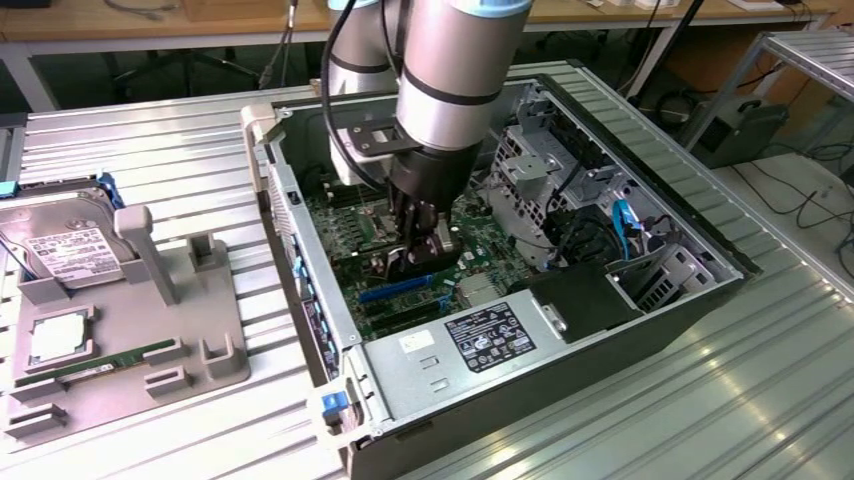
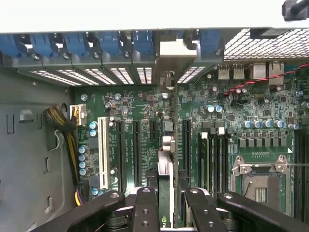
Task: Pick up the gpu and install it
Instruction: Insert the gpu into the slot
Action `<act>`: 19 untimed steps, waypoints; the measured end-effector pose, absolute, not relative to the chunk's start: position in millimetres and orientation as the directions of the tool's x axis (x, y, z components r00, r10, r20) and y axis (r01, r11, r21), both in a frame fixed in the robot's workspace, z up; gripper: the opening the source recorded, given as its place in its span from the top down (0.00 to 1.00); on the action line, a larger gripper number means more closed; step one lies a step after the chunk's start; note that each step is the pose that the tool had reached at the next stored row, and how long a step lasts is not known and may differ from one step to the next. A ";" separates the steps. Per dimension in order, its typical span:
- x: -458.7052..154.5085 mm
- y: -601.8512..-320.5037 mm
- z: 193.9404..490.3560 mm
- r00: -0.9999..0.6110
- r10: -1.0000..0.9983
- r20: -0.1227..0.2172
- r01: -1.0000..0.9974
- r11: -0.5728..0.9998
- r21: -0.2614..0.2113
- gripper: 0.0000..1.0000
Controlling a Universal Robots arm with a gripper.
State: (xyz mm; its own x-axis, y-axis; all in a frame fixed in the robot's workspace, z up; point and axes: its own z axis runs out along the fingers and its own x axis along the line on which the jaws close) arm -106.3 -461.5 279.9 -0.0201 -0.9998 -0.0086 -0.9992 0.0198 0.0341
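1. gripper [image 1: 418, 262]: lowered into the open computer case [image 1: 627, 360], centre of the exterior view. Clamped on the gpu from both sides, with black fingers [image 2: 145, 208] flanking it.

2. gpu [image 2: 164, 166]: seen edge-on from the wrist camera as a thin strip standing upright over the motherboard [image 2: 140, 96], among the long black slots. Silver bracket [image 2: 171, 48] at the far end, against the rear wall of the case, in line with the blue clips [image 2: 72, 43]. Seated in a slot or only held above one: cannot tell. Near end hidden between the fingers. Almost wholly covered by the gripper and arm [image 1: 454, 80] in the exterior view.

3. processor socket [image 2: 260, 186]: open, on the motherboard, partly covered by the gripper.

4. power supply [image 1: 487, 335]: lower centre of the exterior view, with a label too small to read.

5. grey tray [image 1: 180, 315]: at the exterior view's left, well apart from the case. Holding a hard drive [image 1: 67, 250] with a white label, a green memory stick [image 1: 100, 358] standing on its long edge, and a square silver chip [image 1: 60, 335].
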 end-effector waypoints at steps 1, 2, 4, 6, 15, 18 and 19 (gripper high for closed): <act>-106.3 -461.6 279.9 -0.020 -1.000 -0.008 -0.999 0.020 0.034 0.74; -106.3 -461.6 279.8 -0.020 -1.000 -0.008 -0.999 0.020 0.034 0.74; -106.3 -461.5 277.9 -0.020 -1.000 -0.009 -0.999 0.020 0.034 0.74; -106.3 -461.5 273.3 -0.020 -1.000 -0.012 -0.999 0.020 0.034 0.74; -106.3 -461.6 263.3 -0.019 -1.000 -0.022 -0.999 0.019 0.035 0.74; -106.3 -461.5 262.3 -0.016 -1.000 -0.026 -0.999 0.015 0.035 0.74; -106.3 -461.4 262.3 -0.012 -1.000 -0.027 -0.999 0.012 0.035 0.74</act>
State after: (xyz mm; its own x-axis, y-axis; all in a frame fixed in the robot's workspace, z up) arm -106.3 -461.4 262.3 -0.0125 -0.9996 -0.0271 -0.9993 0.0115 0.0347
